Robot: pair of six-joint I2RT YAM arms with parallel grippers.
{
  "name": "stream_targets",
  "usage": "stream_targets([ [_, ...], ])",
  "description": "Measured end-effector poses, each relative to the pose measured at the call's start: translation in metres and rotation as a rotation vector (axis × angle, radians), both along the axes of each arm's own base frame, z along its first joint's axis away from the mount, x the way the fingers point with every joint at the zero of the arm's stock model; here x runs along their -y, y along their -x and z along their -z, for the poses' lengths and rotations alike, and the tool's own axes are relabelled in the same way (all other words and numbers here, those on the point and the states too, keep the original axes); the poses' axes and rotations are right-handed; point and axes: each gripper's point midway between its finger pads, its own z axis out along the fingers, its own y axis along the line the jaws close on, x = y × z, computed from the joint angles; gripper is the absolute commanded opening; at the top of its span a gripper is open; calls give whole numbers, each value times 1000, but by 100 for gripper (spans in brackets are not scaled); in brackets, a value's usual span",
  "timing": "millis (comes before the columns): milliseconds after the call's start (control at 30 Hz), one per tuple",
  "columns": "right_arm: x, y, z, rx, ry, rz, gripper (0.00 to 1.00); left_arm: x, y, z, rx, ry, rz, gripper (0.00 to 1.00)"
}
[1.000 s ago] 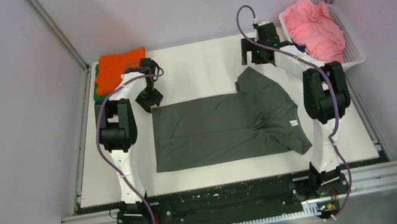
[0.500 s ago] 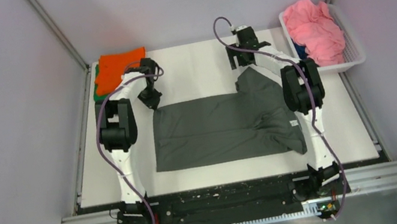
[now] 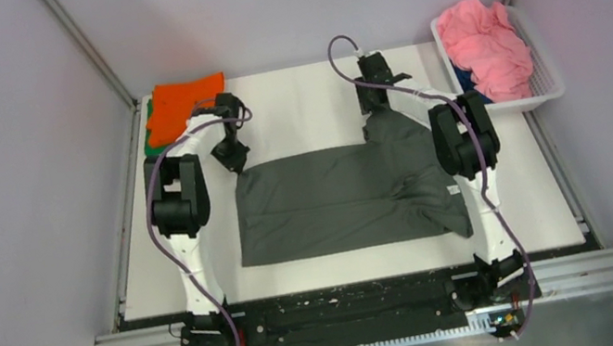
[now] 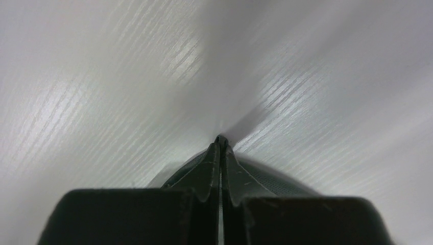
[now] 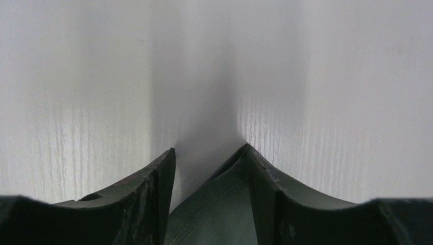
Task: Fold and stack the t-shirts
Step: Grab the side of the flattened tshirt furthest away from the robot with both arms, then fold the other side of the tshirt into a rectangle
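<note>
Left arm first: elbow hunched high by the left edge, forearm stretched away from the base, wrist tipped straight down. The left claw point(image 3: 232, 159) is pressed together, its fingertips point(image 4: 220, 140) meeting with no gap, clamped on the far left corner of the dark grey t-shirt point(image 3: 344, 195), and the cloth puckers up toward it.

The shirt lies spread across the middle of the white tabletop point(image 3: 309, 97), with its collar and white neck label on the right and its hem on the left.

Over on the right, that arm folds at the elbow beside the shirt's collar end, then reaches far and inward to the sleeve. The right claw point(image 3: 372, 110) points down at the sleeve tip. From the wrist view its two fingers stand apart, with grey cloth point(image 5: 214, 219) lying between them and nothing pinched.

In the far left corner an orange t-shirt point(image 3: 183, 104) sits folded on top of a green one point(image 3: 150, 146). At far right, a pink t-shirt point(image 3: 481, 45) is heaped in the white basket point(image 3: 546, 67).
</note>
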Motion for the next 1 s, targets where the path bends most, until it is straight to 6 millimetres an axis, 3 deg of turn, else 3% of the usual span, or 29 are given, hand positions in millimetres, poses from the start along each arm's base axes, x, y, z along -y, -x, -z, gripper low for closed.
stream_targets([
  [167,8,18,2,-17,-20,69,41,-1,10,0,-12,4,1,0],
  [367,17,32,2,-20,-18,122,0,1,18,0,-23,18,5,0],
  [533,19,32,0,-13,-11,116,0,2,18,-3,-16,25,8,0],
  [667,23,48,-9,-6,-11,95,0,6,19,-11,11,36,17,0],
  [867,36,101,-57,52,-44,73,0,13,34,-26,60,62,41,0],
  [1000,42,126,-86,103,-66,67,0,16,48,-37,88,73,55,0],
])
